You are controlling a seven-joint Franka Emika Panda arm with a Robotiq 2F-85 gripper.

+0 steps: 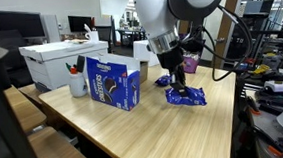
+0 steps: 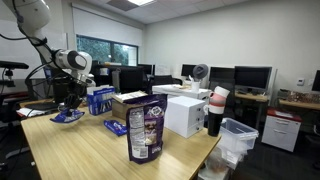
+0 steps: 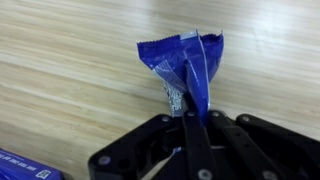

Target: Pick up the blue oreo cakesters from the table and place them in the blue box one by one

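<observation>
The pincer (image 3: 196, 116) is clamped on a blue Oreo Cakesters packet (image 3: 185, 62), its two dark fingers pressed together with the wrapper pinched between them. The packet is shiny deep blue, crinkled, with a serrated white-edged seam; the pinched end is bunched up above the light wood-grain table (image 3: 70, 80). The corner of the blue box (image 3: 22, 166) shows at the lower edge of the wrist view.

In an exterior view the gripped packet (image 1: 188, 98) hangs low over the table under the pincer (image 1: 179, 85), well apart from the blue box (image 1: 115, 83). The box stands upright, showing white lettering and a dark cookie picture; what is inside it cannot be told. Just beside it a white cup (image 1: 78, 86) holds pens, and behind that sits a large white box (image 1: 65, 56), lid on.

From the opposite end, a purple standing bag (image 2: 146, 130) is nearest, then a flat blue packet (image 2: 116, 127), then the blue box (image 2: 100, 100).
</observation>
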